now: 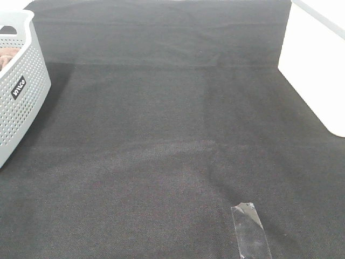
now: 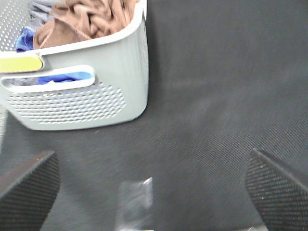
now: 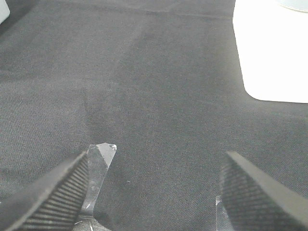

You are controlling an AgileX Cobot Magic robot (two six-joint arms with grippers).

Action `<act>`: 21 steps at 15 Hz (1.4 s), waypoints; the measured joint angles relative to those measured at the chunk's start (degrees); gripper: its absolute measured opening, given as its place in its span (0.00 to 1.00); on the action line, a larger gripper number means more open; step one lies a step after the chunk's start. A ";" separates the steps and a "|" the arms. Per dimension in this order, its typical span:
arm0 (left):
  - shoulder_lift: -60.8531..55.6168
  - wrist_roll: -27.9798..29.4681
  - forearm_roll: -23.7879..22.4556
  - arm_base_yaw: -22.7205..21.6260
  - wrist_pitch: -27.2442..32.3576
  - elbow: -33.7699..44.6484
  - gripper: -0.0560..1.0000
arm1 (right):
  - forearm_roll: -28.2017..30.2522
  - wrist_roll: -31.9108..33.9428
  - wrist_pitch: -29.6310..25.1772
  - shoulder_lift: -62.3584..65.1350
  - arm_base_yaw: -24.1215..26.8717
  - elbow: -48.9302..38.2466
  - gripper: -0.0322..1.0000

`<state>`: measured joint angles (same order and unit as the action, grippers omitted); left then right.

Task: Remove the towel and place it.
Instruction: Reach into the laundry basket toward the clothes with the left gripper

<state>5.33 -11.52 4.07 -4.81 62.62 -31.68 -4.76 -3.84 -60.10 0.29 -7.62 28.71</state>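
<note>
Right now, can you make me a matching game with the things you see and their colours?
Things:
1. towel
2. basket
3. tape
4. table cloth

Colours:
A. clear
B. brown
C. black
D. grey

Pairs: 1-B, 2-D, 3-A, 4-C
</note>
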 joint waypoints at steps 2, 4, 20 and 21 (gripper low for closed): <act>9.97 -9.28 -1.20 0.00 3.09 -6.82 0.99 | 0.00 0.00 0.00 0.00 0.00 0.00 0.71; 19.42 -20.40 -1.55 0.00 3.90 -15.30 0.99 | 0.00 0.00 0.00 0.00 0.00 0.00 0.71; 85.66 -47.73 -27.62 3.78 -1.03 -51.11 0.99 | 0.00 0.00 0.00 0.00 0.00 0.00 0.71; 87.61 -49.96 -26.87 1.72 -3.04 -51.11 0.99 | 0.00 0.00 0.00 0.00 0.00 0.00 0.71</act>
<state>92.93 -61.48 -22.80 -3.09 59.59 -82.79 -4.76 -3.84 -60.10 0.29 -7.62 28.71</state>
